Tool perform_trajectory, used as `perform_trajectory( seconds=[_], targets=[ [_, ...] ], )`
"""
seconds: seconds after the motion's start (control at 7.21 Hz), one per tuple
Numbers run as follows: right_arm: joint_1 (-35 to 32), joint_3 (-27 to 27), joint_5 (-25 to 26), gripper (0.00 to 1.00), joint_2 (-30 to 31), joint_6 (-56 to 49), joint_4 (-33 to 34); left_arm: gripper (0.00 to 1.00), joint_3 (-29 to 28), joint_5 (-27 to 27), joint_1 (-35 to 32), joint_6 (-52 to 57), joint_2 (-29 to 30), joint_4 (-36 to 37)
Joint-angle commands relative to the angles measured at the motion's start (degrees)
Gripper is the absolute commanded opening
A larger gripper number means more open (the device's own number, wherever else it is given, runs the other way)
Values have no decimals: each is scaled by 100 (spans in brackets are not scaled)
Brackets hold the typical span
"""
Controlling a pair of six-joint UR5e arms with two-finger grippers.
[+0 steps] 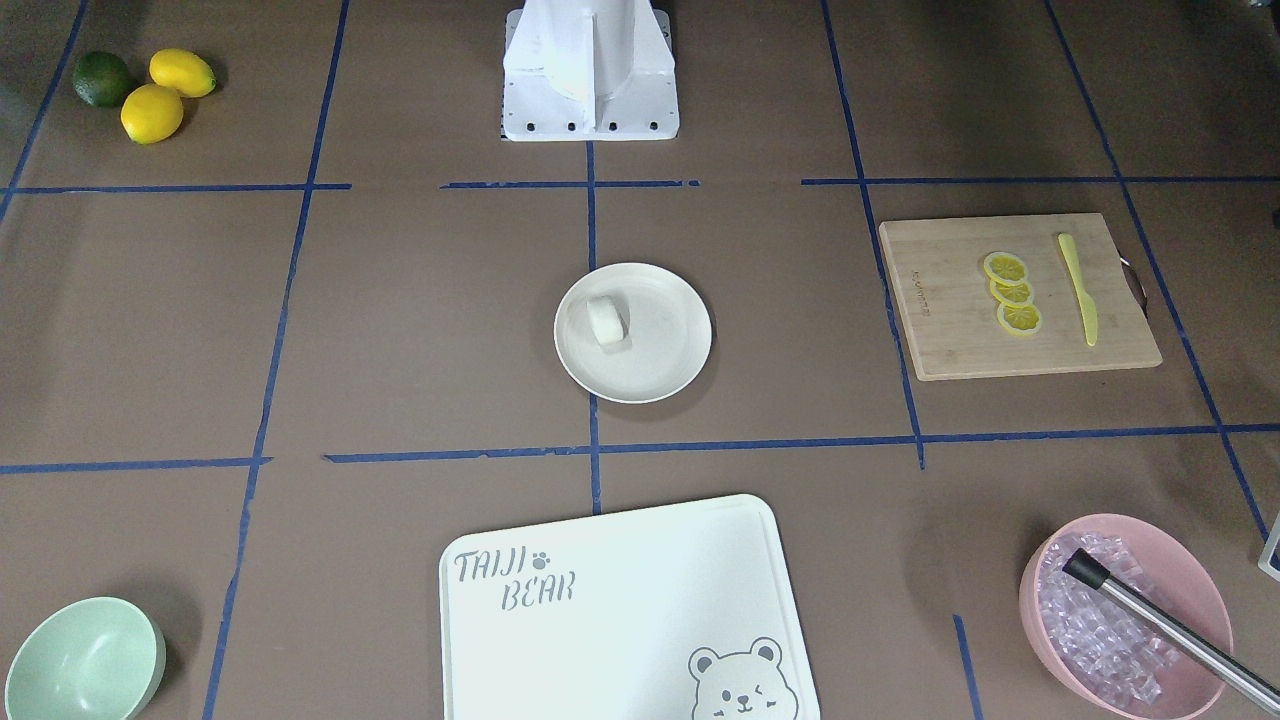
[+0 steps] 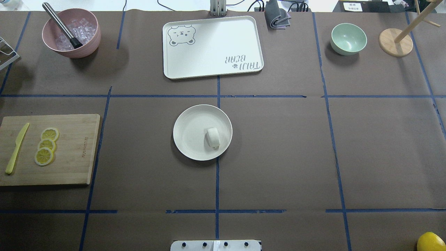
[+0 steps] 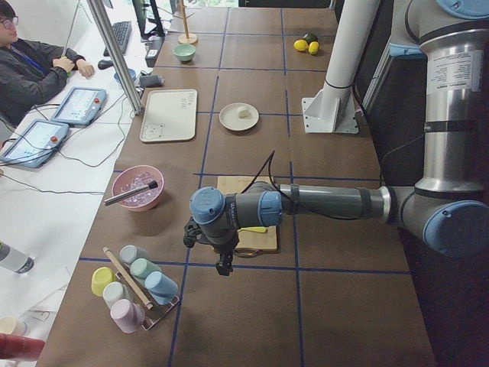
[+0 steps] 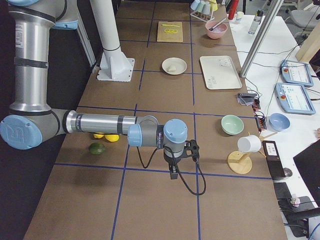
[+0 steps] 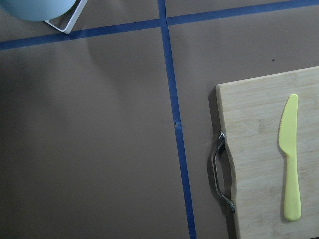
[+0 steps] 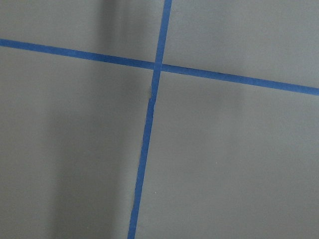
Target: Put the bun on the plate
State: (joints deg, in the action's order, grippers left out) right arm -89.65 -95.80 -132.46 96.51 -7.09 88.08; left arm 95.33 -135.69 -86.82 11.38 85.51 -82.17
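Observation:
The small white bun (image 1: 606, 320) lies on the round cream plate (image 1: 662, 352) at the table's centre, toward the rim on the robot's right. The overhead view shows the same bun (image 2: 213, 137) and plate (image 2: 191, 132), with nothing else on the plate. Both arms are far from it. My left gripper (image 3: 223, 264) hangs over the table's left end, beside the wooden board, and shows only in the exterior left view. My right gripper (image 4: 173, 173) hangs over the right end and shows only in the exterior right view. Both are open.
A wooden board (image 2: 69, 150) carries lemon slices (image 2: 46, 145) and a yellow knife (image 2: 16, 148). At the far side stand a pink ice bowl (image 2: 71, 33), the bear-printed board (image 2: 212, 45) and a mint-green bowl (image 2: 348, 38). Lemons (image 1: 165, 95) lie near the robot's right.

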Motion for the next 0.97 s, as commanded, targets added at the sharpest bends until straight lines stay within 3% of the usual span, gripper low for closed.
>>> perform_trajectory(
  seconds=[0.0, 0.83],
  targets=[
    [0, 0, 1, 100, 0, 14, 7, 100, 2, 235, 16, 22, 18, -10],
    [9, 9, 19, 100, 9, 14, 7, 100, 20, 245, 7, 22, -52, -10]
  ],
)
